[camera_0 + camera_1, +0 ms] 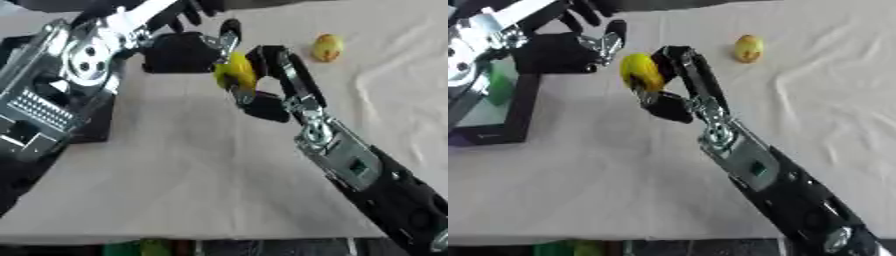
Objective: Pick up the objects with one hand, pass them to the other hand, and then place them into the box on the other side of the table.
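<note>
Above the bench [175, 190], the right hand [271, 82] grasps a yellow fruit [641, 72]; the left hand [566, 50] hovers released beside it.

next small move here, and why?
Probably close the left robot hand around the yellow fruit. The right robot hand holds the fruit in mid-air above the table, its fingers curled round it, and the left robot hand sits right beside it, looking open. The handover seems not yet done. The black box lies at the table's left. A second fruit waits farther back.
</note>
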